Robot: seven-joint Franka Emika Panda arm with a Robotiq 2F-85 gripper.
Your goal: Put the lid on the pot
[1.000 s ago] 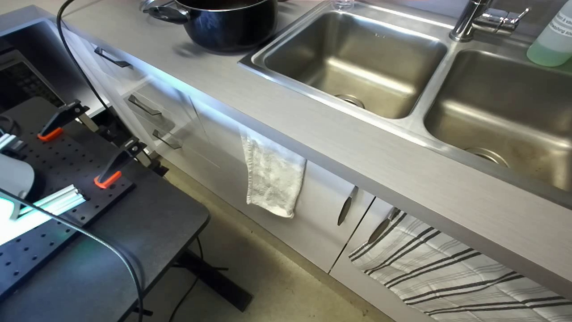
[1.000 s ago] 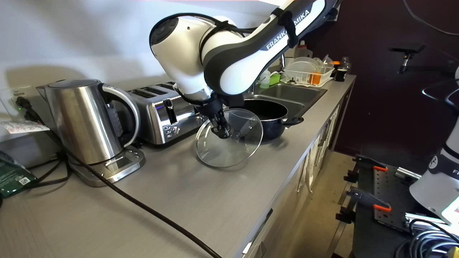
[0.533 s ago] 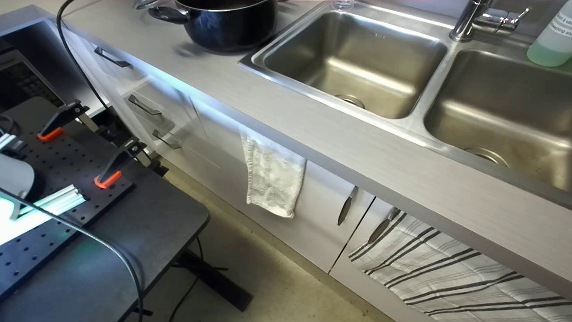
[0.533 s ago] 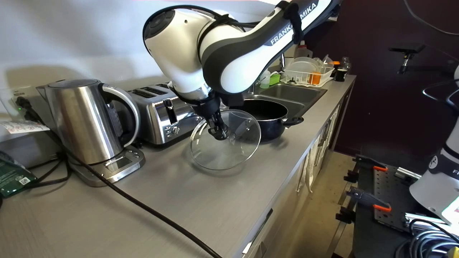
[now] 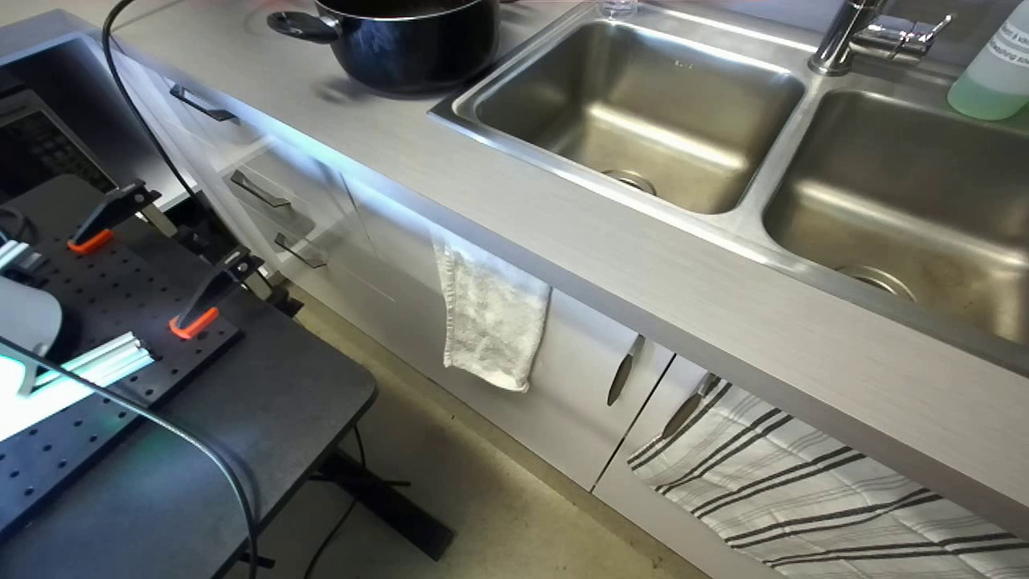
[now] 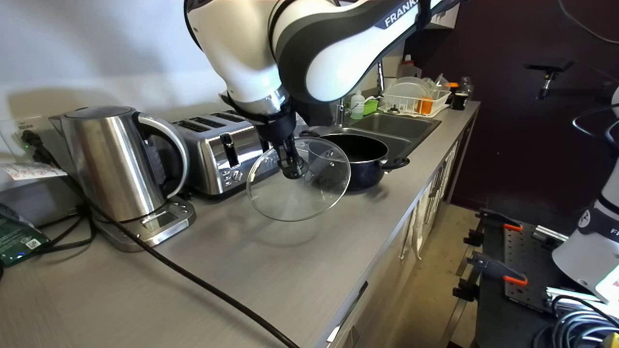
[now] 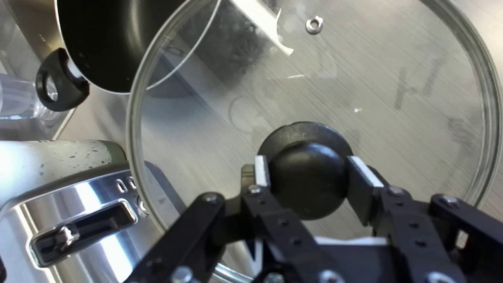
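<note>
The black pot [image 5: 414,48] stands uncovered on the counter by the sink; it also shows in an exterior view [image 6: 367,171] and at the top left of the wrist view [image 7: 106,39]. The clear glass lid [image 6: 295,200] with a metal rim hangs tilted above the counter, on the toaster side of the pot. My gripper [image 6: 293,169] is shut on the lid's round black knob [image 7: 308,181], with one finger pad on each side. In the wrist view the lid [image 7: 377,102] fills most of the picture, and its rim overlaps the pot's edge in the picture.
A steel toaster [image 6: 227,159] stands against the wall close to the lid and arm. A steel kettle [image 6: 111,164] is further along. A black cable [image 6: 203,285] crosses the counter. The steel sink [image 5: 643,112] lies beyond the pot. A clear cup [image 7: 19,96] stands near the pot handle.
My gripper has moved up and slightly left in an exterior view, away from the pot, carrying the lid. The lid's edge has left the other view's top left. The pot has not moved.
</note>
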